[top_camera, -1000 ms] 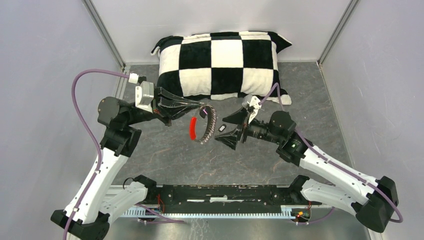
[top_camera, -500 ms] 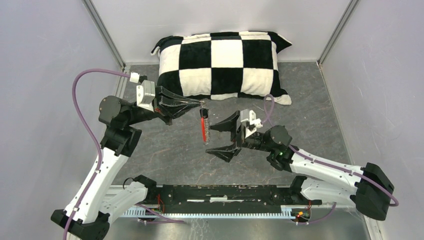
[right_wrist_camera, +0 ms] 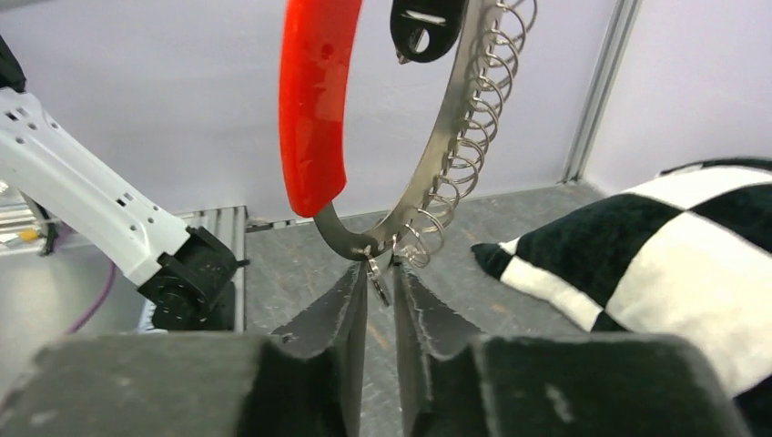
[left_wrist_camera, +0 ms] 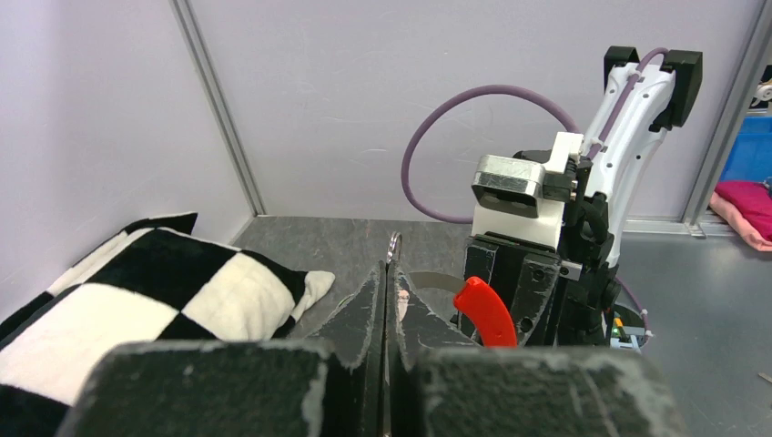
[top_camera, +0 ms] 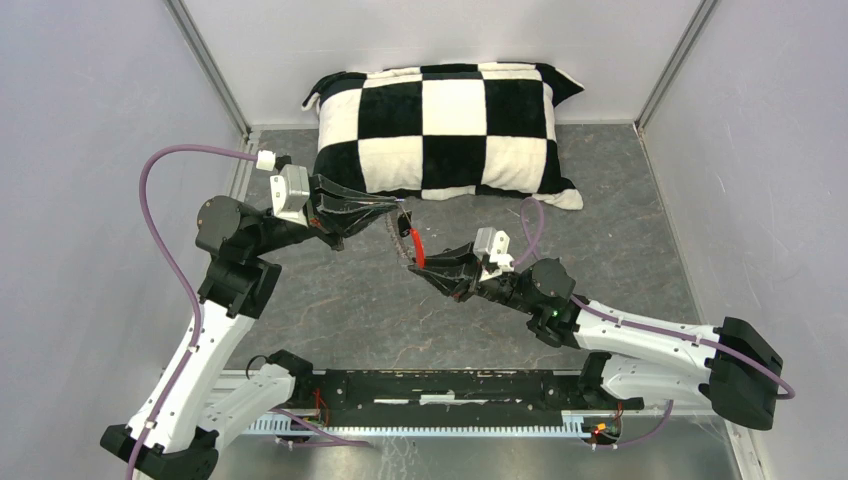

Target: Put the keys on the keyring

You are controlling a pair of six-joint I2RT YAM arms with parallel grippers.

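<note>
The keyring (top_camera: 413, 246) hangs in the air between the two arms, a silvery coiled loop with a red sleeve (right_wrist_camera: 314, 109). My left gripper (top_camera: 399, 208) is shut on its top, and in the left wrist view a small silver ring (left_wrist_camera: 393, 246) pokes out of the tips. My right gripper (top_camera: 417, 270) comes from below, its jaws drawn in to a narrow gap on the loop's bottom (right_wrist_camera: 378, 259). A small ring lies between them. One key's black head (right_wrist_camera: 423, 32) hangs near the top of the loop. The key's blade is out of view.
A black-and-white checkered pillow (top_camera: 450, 125) lies at the back of the grey floor (top_camera: 330, 310). Grey walls with metal corner posts stand on the left, back and right. The arms' base rail (top_camera: 450, 385) runs along the near edge.
My right gripper swung left and up under the keyring, and its jaws went from wide open to a narrow gap. The keyring turned around. The left gripper stayed shut, barely moving.
</note>
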